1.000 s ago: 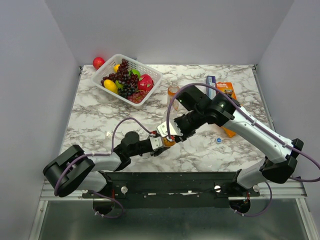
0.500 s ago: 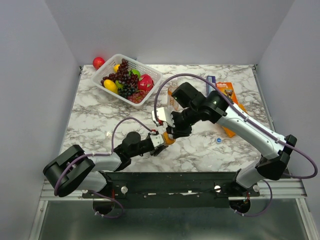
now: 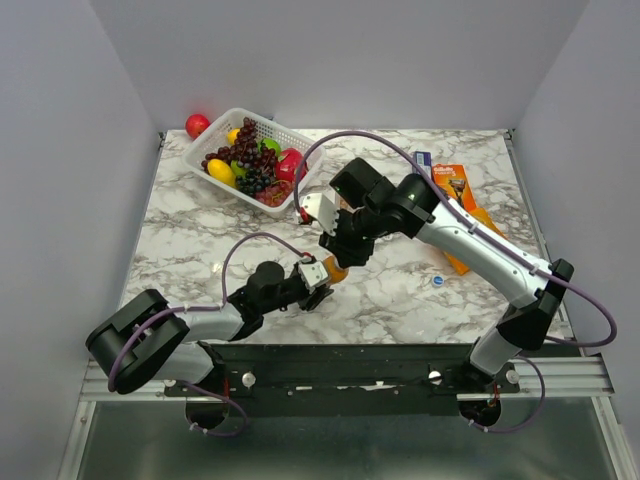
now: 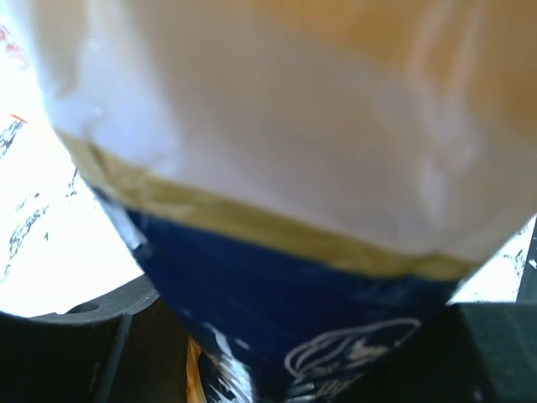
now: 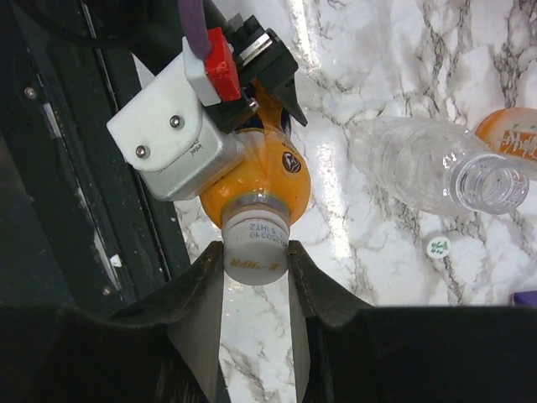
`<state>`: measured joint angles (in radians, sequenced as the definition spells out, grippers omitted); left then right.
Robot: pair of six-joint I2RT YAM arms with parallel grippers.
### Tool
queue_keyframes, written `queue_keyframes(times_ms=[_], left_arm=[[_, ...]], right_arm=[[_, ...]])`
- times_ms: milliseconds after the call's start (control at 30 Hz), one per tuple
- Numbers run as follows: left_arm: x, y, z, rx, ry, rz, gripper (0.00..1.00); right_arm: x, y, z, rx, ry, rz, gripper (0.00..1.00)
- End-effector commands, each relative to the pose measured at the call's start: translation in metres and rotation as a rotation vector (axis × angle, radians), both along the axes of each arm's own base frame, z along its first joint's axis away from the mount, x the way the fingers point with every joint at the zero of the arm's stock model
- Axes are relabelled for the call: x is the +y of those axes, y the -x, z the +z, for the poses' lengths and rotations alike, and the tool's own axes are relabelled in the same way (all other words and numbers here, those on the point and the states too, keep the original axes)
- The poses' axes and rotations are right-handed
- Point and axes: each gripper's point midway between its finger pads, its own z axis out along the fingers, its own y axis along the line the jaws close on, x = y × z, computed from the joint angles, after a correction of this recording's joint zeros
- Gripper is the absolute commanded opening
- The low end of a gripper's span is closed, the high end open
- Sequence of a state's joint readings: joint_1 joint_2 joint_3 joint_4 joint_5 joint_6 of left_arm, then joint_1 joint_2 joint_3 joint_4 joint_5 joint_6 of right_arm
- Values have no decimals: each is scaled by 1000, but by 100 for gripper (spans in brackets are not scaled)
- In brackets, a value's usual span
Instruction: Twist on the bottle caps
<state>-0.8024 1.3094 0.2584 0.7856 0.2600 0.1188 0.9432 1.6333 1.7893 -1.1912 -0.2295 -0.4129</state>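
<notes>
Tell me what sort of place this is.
Probably a robot lab test cell: a marble-patterned tabletop boxed in by plain grey walls, a black metal mounting rail at its near edge, a white plastic basket of fruit.

Top external: fixed high behind the arm bases, tilted down over the whole marble worktop (image 3: 200,240), farthest off
Left wrist: jammed against the orange bottle (image 4: 277,168), blurred label filling the frame; its facing is hard to tell
Right wrist: close, looking down past the right end effector (image 5: 255,252) onto the white cap (image 5: 256,239) and worktop
Shared: top external and right wrist both take in the left end effector (image 3: 322,274) and that bottle; left wrist overlaps on the bottle, the left gripper's fingers and some worktop
</notes>
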Motion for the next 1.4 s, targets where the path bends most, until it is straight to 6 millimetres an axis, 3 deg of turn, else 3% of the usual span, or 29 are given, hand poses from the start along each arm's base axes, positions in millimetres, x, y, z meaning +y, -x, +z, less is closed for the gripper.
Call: queue_keyframes(times_ms=[0, 267, 467, 567, 600, 667, 700, 767, 800, 933, 1067, 1133, 1167, 1233, 1267, 1300, 1367], left_arm=[[-17, -27, 129, -262, 342, 54, 0], [-6, -43, 120, -276, 295, 170, 0], [-4, -46, 104, -227, 252, 196, 0], [-6, -44, 97, -208, 230, 183, 0], [-6, -44, 91, -195, 215, 182, 0], [-8, -41, 85, -181, 192, 157, 0], [-9, -39, 79, -167, 174, 147, 0], [-13, -31, 72, -152, 156, 91, 0], [-14, -27, 66, -142, 143, 72, 0], [-23, -10, 53, -86, 118, -31, 0], [-29, -2, 49, -45, 96, -94, 0], [-32, 7, 47, -33, 84, -147, 0], [-33, 8, 48, -49, 74, -172, 0], [-33, 18, 45, -43, 56, -232, 0], [-33, 19, 45, -61, 43, -255, 0], [-32, 22, 41, -53, 21, -273, 0], [-34, 29, 42, -55, 11, -329, 0]], right_arm=[[-14, 27, -38, 250, 138, -76, 1], [-17, 11, -37, 438, 133, -421, 1], [1, -4, -25, 410, 78, -415, 4], [2, -7, -19, 403, 64, -435, 37], [2, -8, -13, 385, 47, -428, 52], [1, -12, 1, 333, 16, -392, 61], [3, -16, 20, 288, -32, -380, 64], [1, -22, 40, 209, -71, -341, 69], [2, -26, 61, 158, -123, -324, 72], [-7, -23, 96, 56, -192, -252, 79], [-16, -4, 103, 54, -200, -155, 84], [-16, 13, 107, 61, -231, -12, 84], [-26, 23, 105, -14, -222, 147, 82], [-32, 33, 102, -95, -245, 306, 81], [-31, 27, 81, -174, -228, 404, 80], [-41, 33, 92, -274, -261, 453, 80], [-43, 35, 86, -402, -263, 604, 78]])
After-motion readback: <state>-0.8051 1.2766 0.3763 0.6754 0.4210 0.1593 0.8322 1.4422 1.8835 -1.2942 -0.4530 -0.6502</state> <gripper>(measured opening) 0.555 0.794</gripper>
